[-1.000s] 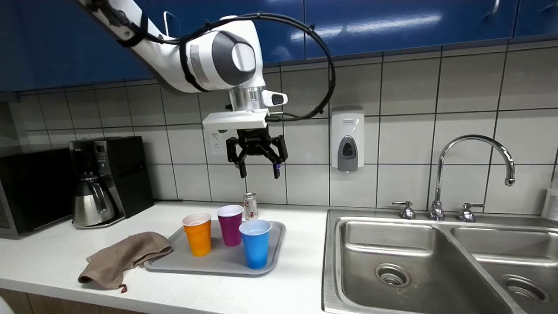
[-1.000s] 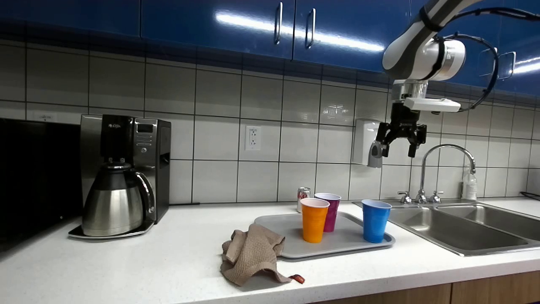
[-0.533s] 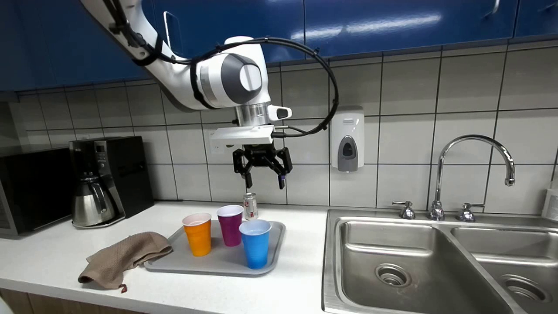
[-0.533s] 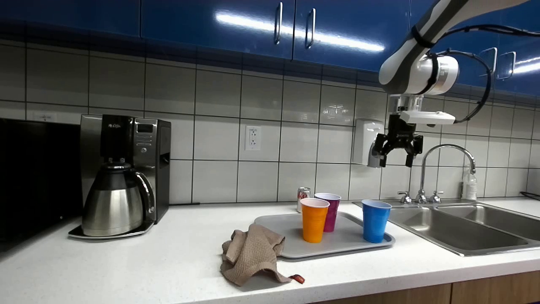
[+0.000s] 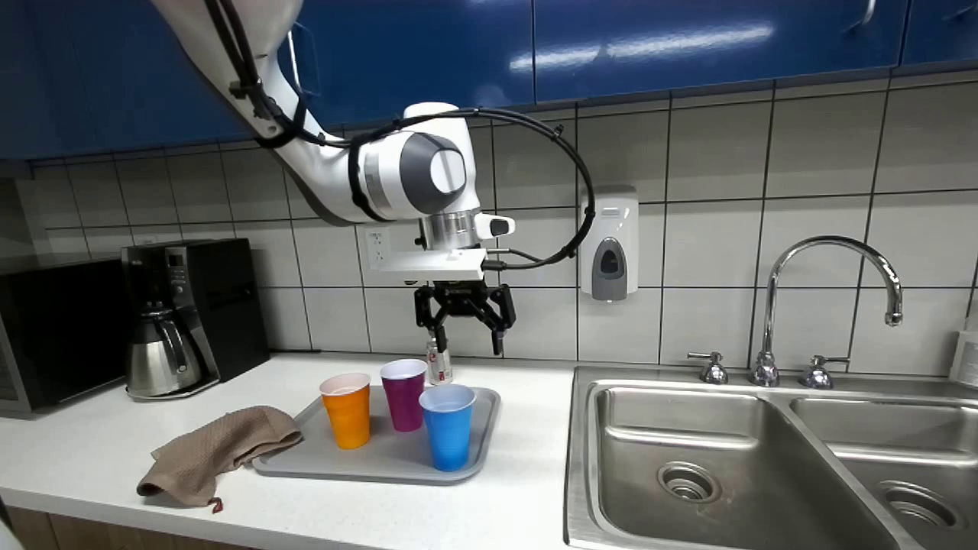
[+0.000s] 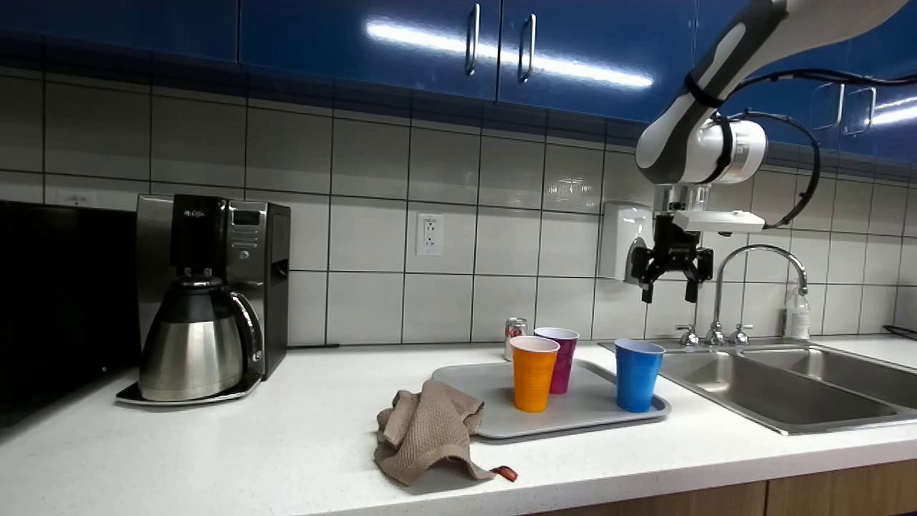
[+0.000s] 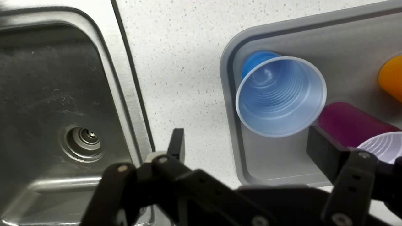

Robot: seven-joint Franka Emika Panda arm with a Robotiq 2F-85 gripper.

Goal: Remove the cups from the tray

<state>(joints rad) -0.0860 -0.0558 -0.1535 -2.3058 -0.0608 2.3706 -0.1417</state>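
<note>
Wrist view: fingers (image 7: 326, 153) spread wide, up above tray (image 7: 273, 160) level; bare strip of table (image 7: 188, 78) between tray and sink (image 7: 37, 94) is open room. Upright on tray: blue cup (image 7: 281, 95) close to the sink-side rim, purple cup (image 7: 355, 125) and orange cup (image 7: 392, 77) farther in, 3 total. In both exterior views, 1 cloth (image 6: 430, 433) overlaps the tray's other end, 1 can (image 6: 514, 331) sits just behind tray, lettering unreadable, and 1 coffee maker (image 6: 247, 276) stands well apart beyond the cloth end, logo too blurred to trust.

In wrist view, hand (image 7: 247, 141) stands spread; tray (image 7: 273, 164) holds blue cup (image 7: 281, 97) near one corner, purple cup (image 7: 351, 124) (partly behind hand), orange cup (image 7: 392, 77) cropped.
</note>
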